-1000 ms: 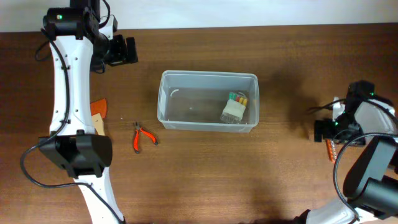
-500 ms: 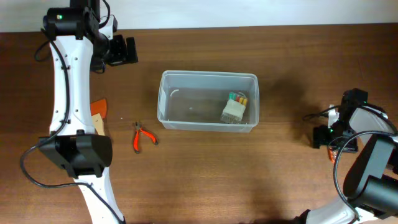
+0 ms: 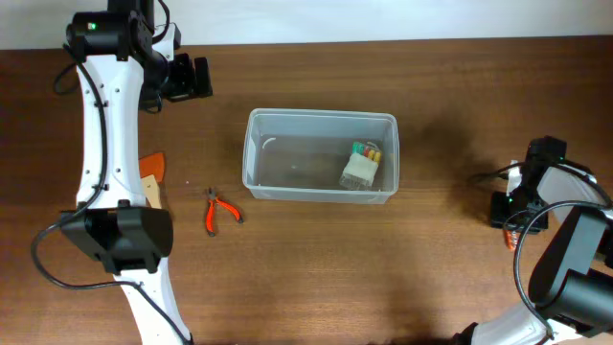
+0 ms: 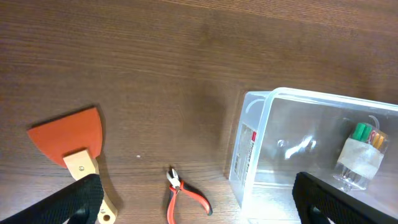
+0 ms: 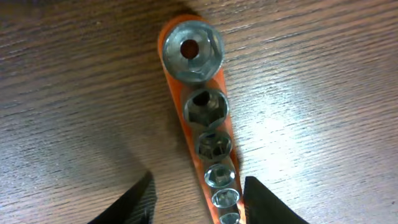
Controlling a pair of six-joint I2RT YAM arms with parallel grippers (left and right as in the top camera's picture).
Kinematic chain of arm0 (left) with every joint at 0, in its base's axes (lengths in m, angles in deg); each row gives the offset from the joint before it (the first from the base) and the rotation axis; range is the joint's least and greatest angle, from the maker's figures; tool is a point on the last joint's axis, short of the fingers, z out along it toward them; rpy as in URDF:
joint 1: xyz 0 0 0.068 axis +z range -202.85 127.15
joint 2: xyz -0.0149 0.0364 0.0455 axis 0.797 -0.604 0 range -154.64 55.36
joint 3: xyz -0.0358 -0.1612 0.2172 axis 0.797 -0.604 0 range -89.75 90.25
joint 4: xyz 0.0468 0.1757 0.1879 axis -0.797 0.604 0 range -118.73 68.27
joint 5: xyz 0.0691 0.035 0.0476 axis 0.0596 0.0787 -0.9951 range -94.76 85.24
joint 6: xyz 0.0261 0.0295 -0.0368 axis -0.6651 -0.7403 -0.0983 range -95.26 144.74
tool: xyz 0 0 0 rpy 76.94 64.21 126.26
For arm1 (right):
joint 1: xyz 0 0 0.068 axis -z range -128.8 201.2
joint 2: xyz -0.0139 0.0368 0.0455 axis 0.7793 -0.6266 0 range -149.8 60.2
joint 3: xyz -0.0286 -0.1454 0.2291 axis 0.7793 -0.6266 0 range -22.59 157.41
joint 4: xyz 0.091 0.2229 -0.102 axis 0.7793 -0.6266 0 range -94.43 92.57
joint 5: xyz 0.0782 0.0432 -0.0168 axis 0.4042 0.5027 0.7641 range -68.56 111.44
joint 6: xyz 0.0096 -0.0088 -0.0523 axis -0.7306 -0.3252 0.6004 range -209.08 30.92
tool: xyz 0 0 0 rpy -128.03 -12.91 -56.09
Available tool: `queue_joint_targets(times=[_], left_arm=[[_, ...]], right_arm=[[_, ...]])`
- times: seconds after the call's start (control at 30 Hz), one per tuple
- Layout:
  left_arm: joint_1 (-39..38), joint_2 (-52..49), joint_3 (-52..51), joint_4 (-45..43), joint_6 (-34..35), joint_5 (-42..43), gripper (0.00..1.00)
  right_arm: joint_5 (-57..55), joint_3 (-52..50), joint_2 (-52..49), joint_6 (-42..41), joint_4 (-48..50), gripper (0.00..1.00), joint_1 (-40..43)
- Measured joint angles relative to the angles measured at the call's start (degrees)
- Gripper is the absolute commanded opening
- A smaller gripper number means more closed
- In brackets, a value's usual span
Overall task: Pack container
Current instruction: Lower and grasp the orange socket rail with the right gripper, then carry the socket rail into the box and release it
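Close under my right tool [image 5: 198, 202] an orange socket rail [image 5: 208, 134] lies on the dark, wood-grained bench [image 5: 74, 93]. The tool's fingers [image 5: 134, 202] stand partway in, one on each side of the rail. I think neither presses it yet, though the view is tight. Towards the left, orange-handled pliers [image 3: 220, 211] and an orange scraper [image 4: 65, 134] lie flat. The container [image 3: 321, 113] sits upright mid-bench, with a small clear pack [image 3: 361, 168] in its right end. My left tool [image 3: 201, 79] hangs wide, holding nothing, over the far left. A pale strip [image 3: 383, 19] runs beyond the bench's far edge.
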Motion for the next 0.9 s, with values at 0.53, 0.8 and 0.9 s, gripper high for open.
queue_joint_targets(times=[0.53, 0.8, 0.9], left_arm=[[0.0, 0.0, 0.0, 0.0, 0.0, 0.0, 0.99], [0.0, 0.0, 0.0, 0.0, 0.0, 0.0, 0.99], [0.0, 0.0, 0.0, 0.0, 0.0, 0.0, 0.99]], right_arm=[[-0.2, -0.2, 0.0, -1.5, 0.4, 0.10, 0.0], [-0.2, 1.1, -0.1, -4.1, -0.9, 0.04, 0.0], [-0.2, 3.7, -0.2, -4.5, -3.1, 0.04, 0.0]])
